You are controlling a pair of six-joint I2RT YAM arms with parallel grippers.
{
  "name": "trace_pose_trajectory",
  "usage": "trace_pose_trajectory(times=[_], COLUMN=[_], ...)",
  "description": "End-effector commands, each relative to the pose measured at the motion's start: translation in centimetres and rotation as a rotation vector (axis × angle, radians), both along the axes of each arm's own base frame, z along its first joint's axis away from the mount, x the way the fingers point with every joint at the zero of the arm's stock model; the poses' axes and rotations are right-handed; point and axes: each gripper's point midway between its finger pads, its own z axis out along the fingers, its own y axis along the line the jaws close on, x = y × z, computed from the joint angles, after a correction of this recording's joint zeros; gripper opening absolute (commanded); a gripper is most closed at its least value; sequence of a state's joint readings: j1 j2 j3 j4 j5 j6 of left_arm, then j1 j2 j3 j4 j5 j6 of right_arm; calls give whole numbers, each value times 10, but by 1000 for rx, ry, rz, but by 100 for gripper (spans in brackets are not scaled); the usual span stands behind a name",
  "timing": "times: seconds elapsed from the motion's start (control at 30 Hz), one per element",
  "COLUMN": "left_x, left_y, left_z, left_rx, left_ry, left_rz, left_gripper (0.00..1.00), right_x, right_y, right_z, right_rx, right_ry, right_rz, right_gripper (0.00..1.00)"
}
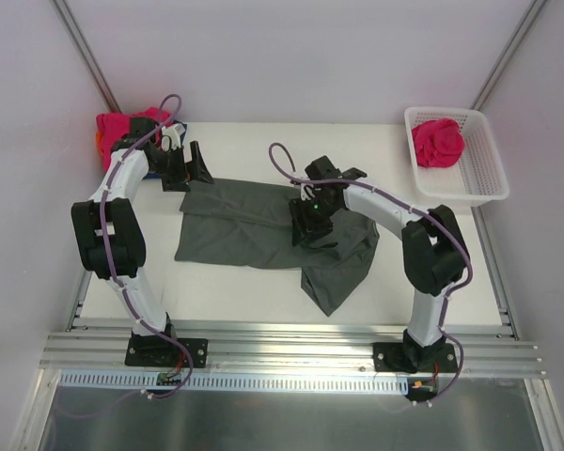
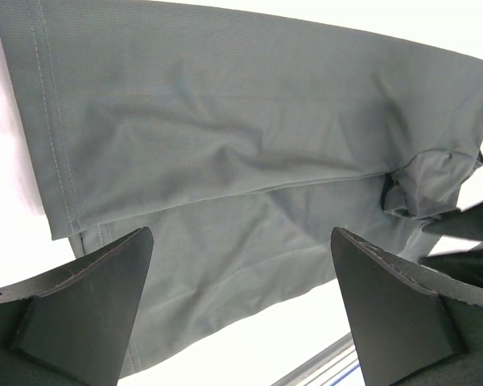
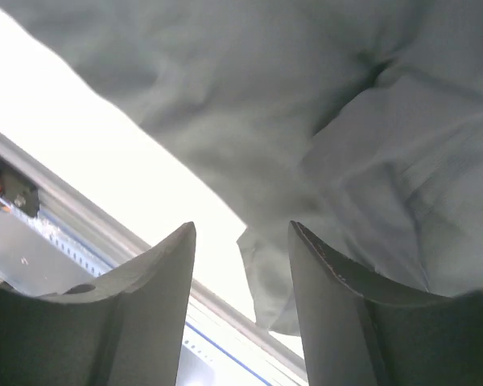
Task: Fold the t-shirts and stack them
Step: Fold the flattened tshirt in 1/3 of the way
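A large dark grey t-shirt (image 1: pixel 254 221) lies partly spread and creased across the middle of the table, with a flap hanging toward the near edge. My left gripper (image 1: pixel 190 172) hovers open at the shirt's back left corner. In the left wrist view the grey cloth (image 2: pixel 225 121) and its hem lie below the wide-apart left gripper (image 2: pixel 241 233). My right gripper (image 1: pixel 310 231) is low over the shirt's right part. In the right wrist view the right gripper (image 3: pixel 241 227) stands partly apart with rumpled grey cloth (image 3: pixel 306 121) beyond it and nothing pinched. A pink t-shirt pile (image 1: pixel 122 125) sits at the back left.
A white lattice basket (image 1: pixel 484 174) at the back right holds a crumpled pink t-shirt (image 1: pixel 438 143). The aluminium rail (image 1: pixel 282 343) runs along the near table edge. Bare white tabletop (image 1: pixel 254 146) lies behind the grey shirt.
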State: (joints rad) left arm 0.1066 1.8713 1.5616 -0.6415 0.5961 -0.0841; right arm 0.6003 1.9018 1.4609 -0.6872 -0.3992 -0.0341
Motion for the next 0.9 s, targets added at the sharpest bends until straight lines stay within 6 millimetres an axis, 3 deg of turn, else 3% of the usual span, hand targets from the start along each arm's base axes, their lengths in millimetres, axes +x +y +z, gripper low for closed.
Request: trace_pose_trajectory(times=[0.0, 0.1, 0.2, 0.43, 0.6, 0.67, 0.77, 0.8, 0.87], left_x=[-1, 1, 4, 8, 10, 11, 12, 13, 14], left_y=[-6, -6, -8, -11, -15, -16, -17, -18, -22], left_z=[24, 27, 28, 24, 10, 3, -7, -9, -16], left_rx=[-43, -51, -65, -83, -90, -85, -82, -82, -73], left_ry=[-33, -36, -32, -23, 12, 23, 44, 48, 56], left_rz=[-5, -3, 1, -15, -20, -28, -31, -35, -50], left_gripper=[93, 94, 93, 93, 93, 93, 93, 93, 93], right_x=[-21, -30, -21, 28, 58, 81, 105, 117, 128], right_y=[1, -2, -9, -35, -52, -63, -82, -84, -97], right_z=[26, 30, 31, 34, 31, 36, 24, 31, 18], right_rx=[19, 19, 3, -32, 7, 25, 9, 20, 1], right_ry=[-28, -30, -85, -165, -132, -154, -133, -151, -121], right_rz=[17, 31, 27, -58, -166, -222, -276, -289, -322], right_gripper=[53, 53, 53, 53, 53, 53, 53, 53, 53])
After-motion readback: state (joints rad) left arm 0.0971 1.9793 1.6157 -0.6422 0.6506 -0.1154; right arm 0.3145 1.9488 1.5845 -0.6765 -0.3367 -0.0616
